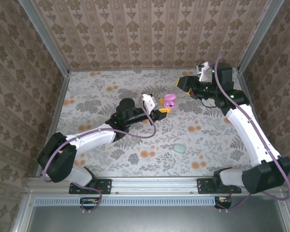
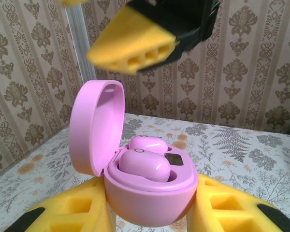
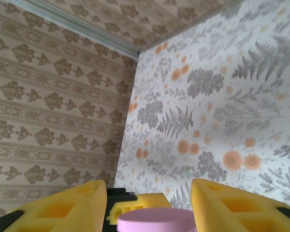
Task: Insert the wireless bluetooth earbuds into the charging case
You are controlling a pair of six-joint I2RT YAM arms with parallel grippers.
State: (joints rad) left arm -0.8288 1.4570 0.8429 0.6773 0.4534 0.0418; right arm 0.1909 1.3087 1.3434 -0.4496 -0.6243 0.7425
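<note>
The pink charging case has its lid hinged up at the back, and my left gripper is shut on its base, holding it above the table. Two pinkish earbuds sit side by side in its wells, one on the left and one on the right. From above, the case is at mid-table in my left gripper. My right gripper hovers just behind and right of it. In the right wrist view, the right gripper is open, its yellow fingers clear of the lid's top.
A pale green pebble-shaped case lies on the floral tabletop nearer the arms' bases. Patterned walls with metal corner posts enclose the back and sides. One right finger hangs close above the open case.
</note>
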